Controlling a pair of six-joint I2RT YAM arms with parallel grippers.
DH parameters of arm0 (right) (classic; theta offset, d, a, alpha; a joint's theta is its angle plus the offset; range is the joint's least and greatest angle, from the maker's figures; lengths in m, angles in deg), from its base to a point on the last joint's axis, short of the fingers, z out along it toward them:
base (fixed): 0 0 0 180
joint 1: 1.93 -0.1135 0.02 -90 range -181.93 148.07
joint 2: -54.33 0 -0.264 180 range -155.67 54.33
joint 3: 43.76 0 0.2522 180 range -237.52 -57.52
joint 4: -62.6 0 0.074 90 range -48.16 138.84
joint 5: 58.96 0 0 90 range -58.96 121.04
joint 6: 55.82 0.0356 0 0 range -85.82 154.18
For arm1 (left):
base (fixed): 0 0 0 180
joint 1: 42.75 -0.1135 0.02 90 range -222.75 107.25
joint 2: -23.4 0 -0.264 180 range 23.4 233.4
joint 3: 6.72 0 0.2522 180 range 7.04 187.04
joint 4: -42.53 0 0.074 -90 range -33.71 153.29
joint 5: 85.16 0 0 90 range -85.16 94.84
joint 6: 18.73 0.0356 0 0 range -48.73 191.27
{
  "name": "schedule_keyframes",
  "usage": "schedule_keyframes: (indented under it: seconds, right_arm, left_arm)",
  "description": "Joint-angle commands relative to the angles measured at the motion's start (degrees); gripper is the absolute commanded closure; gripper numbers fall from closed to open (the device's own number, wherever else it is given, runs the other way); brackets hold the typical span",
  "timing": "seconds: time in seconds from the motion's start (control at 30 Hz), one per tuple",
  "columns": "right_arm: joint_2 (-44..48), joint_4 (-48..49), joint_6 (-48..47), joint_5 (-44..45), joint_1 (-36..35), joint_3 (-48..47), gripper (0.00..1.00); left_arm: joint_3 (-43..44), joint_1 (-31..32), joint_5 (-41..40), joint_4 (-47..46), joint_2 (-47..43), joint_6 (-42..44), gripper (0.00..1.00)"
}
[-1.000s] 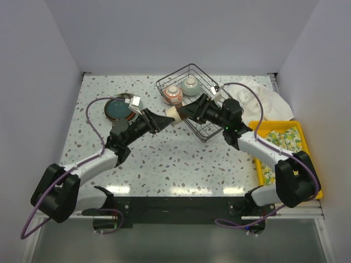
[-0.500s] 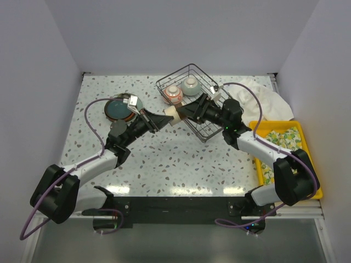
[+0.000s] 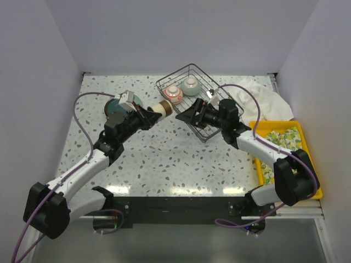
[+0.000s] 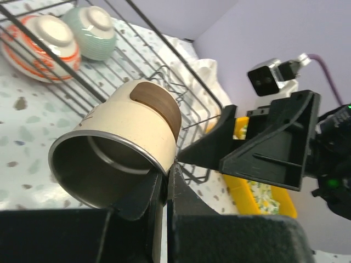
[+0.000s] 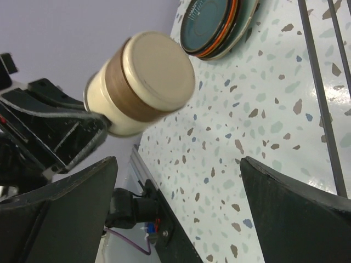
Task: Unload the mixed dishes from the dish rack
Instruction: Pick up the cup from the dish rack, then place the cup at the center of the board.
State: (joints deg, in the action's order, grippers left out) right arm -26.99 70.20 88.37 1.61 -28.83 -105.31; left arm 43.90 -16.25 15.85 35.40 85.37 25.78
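Three pale walls (image 3: 186,33); speckled table (image 3: 175,159) bearing dish rack (image 3: 201,76).

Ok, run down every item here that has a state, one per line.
left gripper: shut on the cup's rim
cup: held off the table, tipped on its side
right gripper: open, empty
dish rack: holds two bowls
red-patterned bowl: upside down in the rack
pale green bowl: upside down in the rack
plates: stacked on the table, teal on top
white cloth: crumpled

In the top view the left arm (image 3: 82,169) covers most of the stacked plates (image 3: 111,106) (only a teal edge shows). In the right wrist view the top edge cuts them off.
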Motion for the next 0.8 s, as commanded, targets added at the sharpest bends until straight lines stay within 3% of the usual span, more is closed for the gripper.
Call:
schedule_keyframes:
  seconds: [0.0,0.23,0.53,0.77]
  right_arm:
    - [1.5,-6.3,-5.9,2.2,-0.2,-4.3,0.02]
    - [2.4,-14.4,-12.6,4.8,-0.2,-6.9,0.02]
    - [4.4,-25.1,-24.1,11.8,-4.0,-10.9,0.02]
    - [6.6,-27.3,-28.2,16.1,-6.2,-10.8,0.02]
  left_arm:
    - [6.9,-2.2,-6.3,14.7,-1.9,10.0,1.0]
    - [16.6,-10.6,-8.1,35.4,4.3,14.5,1.0]
    - [33.8,-15.2,-25.1,63.1,16.6,20.7,1.0]
    - [37.1,-22.8,-25.7,67.5,22.9,23.5,1.0]
